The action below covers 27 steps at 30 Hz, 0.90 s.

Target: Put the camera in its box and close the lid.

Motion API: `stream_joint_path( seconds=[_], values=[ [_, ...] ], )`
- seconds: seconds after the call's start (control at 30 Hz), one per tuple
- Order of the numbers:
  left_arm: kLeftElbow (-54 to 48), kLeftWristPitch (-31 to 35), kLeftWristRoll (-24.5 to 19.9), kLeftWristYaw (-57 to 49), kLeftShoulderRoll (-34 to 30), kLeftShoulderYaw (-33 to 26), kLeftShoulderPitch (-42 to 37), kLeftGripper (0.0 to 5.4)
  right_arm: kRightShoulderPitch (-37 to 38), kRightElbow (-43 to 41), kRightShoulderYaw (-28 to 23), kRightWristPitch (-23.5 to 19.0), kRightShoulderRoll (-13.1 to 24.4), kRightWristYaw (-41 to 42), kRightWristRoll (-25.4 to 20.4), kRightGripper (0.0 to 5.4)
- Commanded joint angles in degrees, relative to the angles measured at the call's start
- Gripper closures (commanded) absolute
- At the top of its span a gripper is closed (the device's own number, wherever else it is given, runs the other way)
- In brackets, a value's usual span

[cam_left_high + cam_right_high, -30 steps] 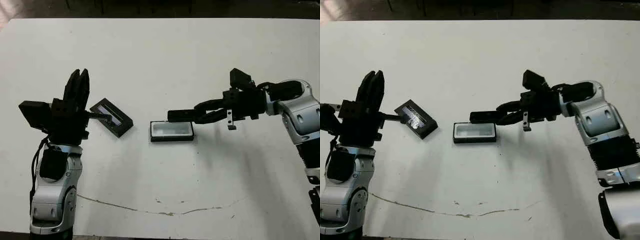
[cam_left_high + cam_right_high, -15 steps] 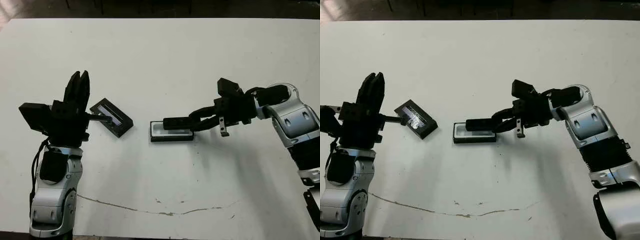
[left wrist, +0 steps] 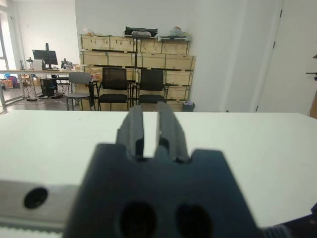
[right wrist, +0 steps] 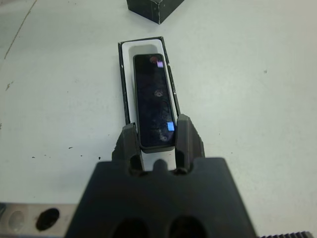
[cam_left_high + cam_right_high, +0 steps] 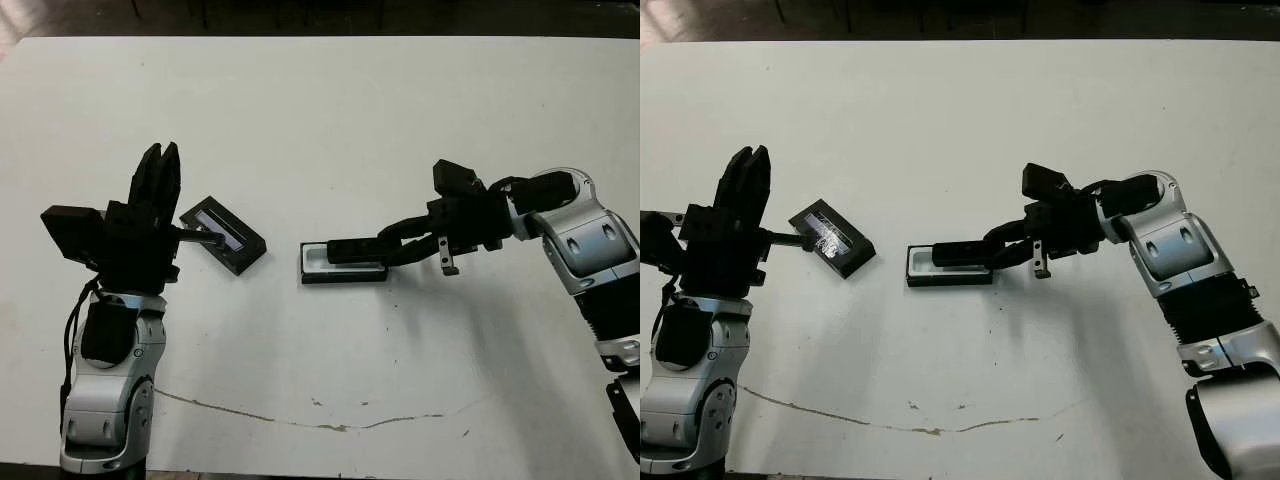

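Note:
My right gripper (image 5: pixel 386 249) is shut on the camera (image 5: pixel 352 248), a slim black bar with a small bluish screen (image 4: pixel 170 126). It holds one end of the camera (image 4: pixel 154 99) lengthwise over the box (image 5: pixel 312 264), a black tray with a white lining (image 4: pixel 128 84). Whether the camera rests on the lining I cannot tell. The lid (image 5: pixel 225 234), black with a glossy strip, lies tilted on the table left of the box. Just left of the lid my left gripper (image 5: pixel 159 168) points upward, shut and holding nothing (image 3: pixel 150 119).
A thin brownish scratch (image 5: pixel 330 426) runs across the white table (image 5: pixel 330 110) near its front edge. Beyond the table's far side, the left wrist view shows office chairs (image 3: pixel 115 84) and stacked wooden crates (image 3: pixel 148 54).
My right gripper carried the camera leftward and down until it lay over the box, then stayed nearly still for the last half second. Left arm and lid have not moved.

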State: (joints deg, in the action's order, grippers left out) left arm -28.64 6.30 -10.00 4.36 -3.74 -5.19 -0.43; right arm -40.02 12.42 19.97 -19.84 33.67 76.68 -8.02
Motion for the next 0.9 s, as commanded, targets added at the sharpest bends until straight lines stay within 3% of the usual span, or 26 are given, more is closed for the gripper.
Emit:
stream_joint_path(
  seconds=[0.03,0.57,0.9],
  values=[
    [0.67,0.98,0.34,-0.18,-0.32,0.18,0.35,5.40,-0.38,-0.29,0.16,-0.90,0.17,-0.75,1.06,5.40],
    [0.80,0.52,0.49,-0.33,-0.16,0.55,0.40,5.40,-2.25,-0.64,2.72,-0.94,-0.58,0.50,2.95,5.40],
    [0.97,0.47,0.30,-0.59,0.06,0.62,0.45,5.40,-2.55,-1.67,2.96,-2.63,-0.86,2.85,1.56,5.40]
  ],
)
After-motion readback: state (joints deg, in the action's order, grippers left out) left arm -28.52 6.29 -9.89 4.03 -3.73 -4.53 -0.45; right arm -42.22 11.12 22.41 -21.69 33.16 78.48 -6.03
